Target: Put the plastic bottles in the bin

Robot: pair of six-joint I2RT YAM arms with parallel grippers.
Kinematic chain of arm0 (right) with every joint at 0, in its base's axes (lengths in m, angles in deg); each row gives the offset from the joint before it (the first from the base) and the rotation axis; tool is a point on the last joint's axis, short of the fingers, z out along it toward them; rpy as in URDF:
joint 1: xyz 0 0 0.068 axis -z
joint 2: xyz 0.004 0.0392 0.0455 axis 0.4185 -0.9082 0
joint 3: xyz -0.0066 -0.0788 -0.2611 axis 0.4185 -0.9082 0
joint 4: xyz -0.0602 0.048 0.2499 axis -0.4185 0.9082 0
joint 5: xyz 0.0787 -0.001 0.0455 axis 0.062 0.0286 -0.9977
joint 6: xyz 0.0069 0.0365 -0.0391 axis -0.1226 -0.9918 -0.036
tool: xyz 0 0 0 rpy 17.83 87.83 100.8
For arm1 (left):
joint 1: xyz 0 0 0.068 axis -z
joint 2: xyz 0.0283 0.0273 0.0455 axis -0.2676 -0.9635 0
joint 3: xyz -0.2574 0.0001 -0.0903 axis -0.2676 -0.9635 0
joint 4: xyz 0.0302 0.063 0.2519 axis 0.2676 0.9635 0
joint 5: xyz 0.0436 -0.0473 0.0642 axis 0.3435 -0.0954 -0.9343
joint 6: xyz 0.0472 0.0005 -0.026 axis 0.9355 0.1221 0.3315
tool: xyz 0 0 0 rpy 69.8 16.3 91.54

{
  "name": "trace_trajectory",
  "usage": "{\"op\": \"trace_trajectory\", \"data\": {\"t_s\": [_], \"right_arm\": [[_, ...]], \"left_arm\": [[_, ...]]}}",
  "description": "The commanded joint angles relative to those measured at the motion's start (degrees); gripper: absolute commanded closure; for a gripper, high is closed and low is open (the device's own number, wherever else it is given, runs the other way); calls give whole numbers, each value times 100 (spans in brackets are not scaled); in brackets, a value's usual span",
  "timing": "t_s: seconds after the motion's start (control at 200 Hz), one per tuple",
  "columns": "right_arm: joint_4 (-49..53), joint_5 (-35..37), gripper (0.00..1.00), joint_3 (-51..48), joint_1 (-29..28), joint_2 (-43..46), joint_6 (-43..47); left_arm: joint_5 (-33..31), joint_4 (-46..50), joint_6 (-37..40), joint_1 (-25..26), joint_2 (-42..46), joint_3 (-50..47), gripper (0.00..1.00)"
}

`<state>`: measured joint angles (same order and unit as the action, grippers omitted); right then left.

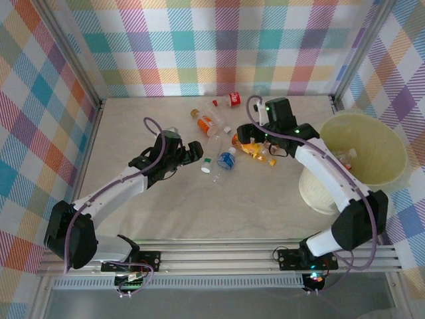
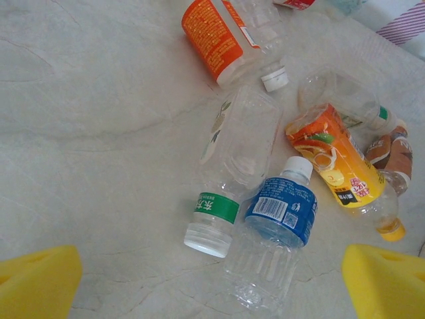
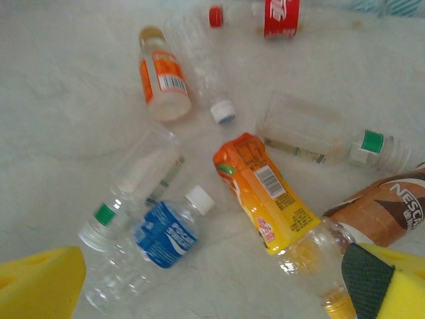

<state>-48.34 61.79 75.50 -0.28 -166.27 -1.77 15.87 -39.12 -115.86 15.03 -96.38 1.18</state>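
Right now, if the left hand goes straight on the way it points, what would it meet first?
Probably the clear green-band bottle, lying just ahead of the open left hand; the blue-label bottle beside it is close too. Depth is unclear.

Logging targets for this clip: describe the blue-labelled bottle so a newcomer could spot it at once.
From the big cream bin at the right of the table, look left to the scatter of bottles mid-table. On its near side lies a small clear bottle beside a green-banded one. It alone has a blue label, plus a white cap.
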Motion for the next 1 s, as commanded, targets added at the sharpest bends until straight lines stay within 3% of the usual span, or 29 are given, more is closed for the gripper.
{"op": "trace_trajectory", "data": {"t_s": [0.0,0.24,0.43,0.56,0.995], "right_arm": [[213,-10,0,-11,-30,-398,819],[543,370,5,579,-13,-1603,1830],[826,510,22,1287,-12,-2587,2471],[959,794,24,1753,-13,-3162,2700],[1752,742,28,3170,-11,-4464,3002]], "left_arm": [[-113,74,-30,-66,143,-40,0],[-140,179,-56,-70,183,-42,0],[-229,194,-59,-75,255,-74,0],[-271,396,-59,-74,292,-86,0],[-144,360,40,-84,207,-82,0]]}}
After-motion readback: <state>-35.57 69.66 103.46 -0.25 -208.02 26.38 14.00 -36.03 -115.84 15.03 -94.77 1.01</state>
